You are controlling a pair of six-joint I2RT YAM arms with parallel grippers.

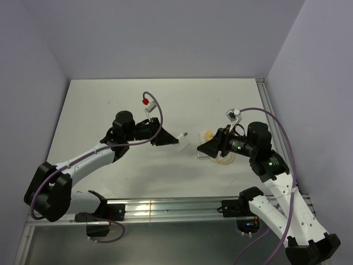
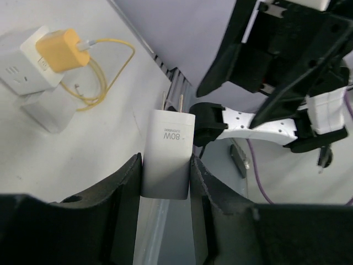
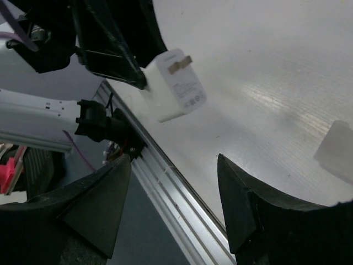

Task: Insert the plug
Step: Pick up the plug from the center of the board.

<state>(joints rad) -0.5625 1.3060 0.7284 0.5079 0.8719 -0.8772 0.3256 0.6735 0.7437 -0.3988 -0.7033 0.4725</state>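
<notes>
My left gripper (image 2: 165, 165) is shut on a white plug (image 2: 168, 152) marked 80W, gripped by its flat sides, its two prongs pointing away from the wrist. From above, the plug (image 1: 183, 140) hangs over mid-table with the left gripper (image 1: 164, 138) just left of it. A white socket block (image 2: 22, 74) with a yellow charger (image 2: 58, 49) plugged into it lies beyond, next to another white block (image 2: 49, 110). The right gripper (image 1: 203, 148) stands open just right of the plug, nothing between its fingers. In the right wrist view the plug (image 3: 176, 85) shows ahead of the open right gripper (image 3: 175, 182).
A yellow cable (image 2: 105, 72) loops on the table beside the socket block. The aluminium rail (image 1: 165, 208) runs along the near table edge. A red-capped connector (image 1: 146, 102) sits on the left arm's cable. Grey walls close the table at the back and sides.
</notes>
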